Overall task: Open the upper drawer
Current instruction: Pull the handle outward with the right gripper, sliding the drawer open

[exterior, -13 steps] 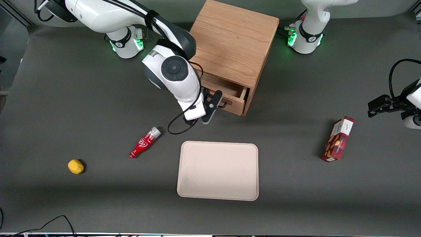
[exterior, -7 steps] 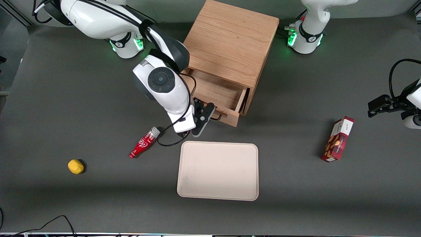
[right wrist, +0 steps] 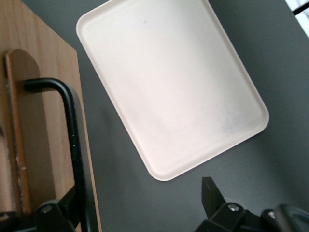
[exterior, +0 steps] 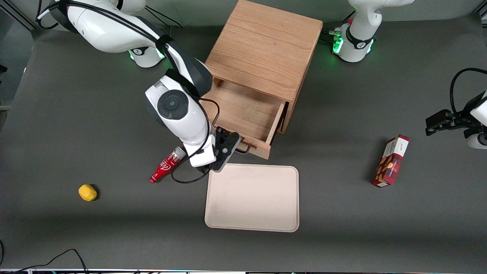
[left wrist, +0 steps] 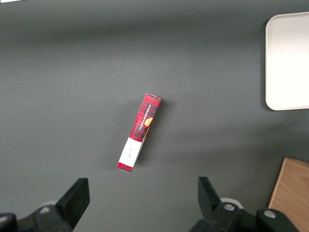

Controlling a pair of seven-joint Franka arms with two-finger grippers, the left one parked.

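The oak cabinet (exterior: 266, 49) stands at the middle of the table. Its upper drawer (exterior: 243, 114) is pulled well out toward the front camera, and its bare wooden inside shows. My right gripper (exterior: 227, 146) is at the drawer front, by the thin black wire handle (exterior: 243, 149). In the right wrist view the gripper (right wrist: 137, 205) is open wide. The handle (right wrist: 72, 145) runs along the drawer front (right wrist: 43, 125) right beside one finger (right wrist: 58, 212) and is not clamped. The bottom drawer is hidden under the open one.
A beige tray (exterior: 252, 198) lies just nearer the front camera than the drawer front, also in the right wrist view (right wrist: 169, 82). A red bottle (exterior: 166, 164) lies beside my gripper. A yellow object (exterior: 87, 192) lies toward the working arm's end, a red box (exterior: 391, 161) toward the parked arm's.
My right gripper has moved toward the front camera along with the handle. The upper drawer has slid from slightly open to well out.
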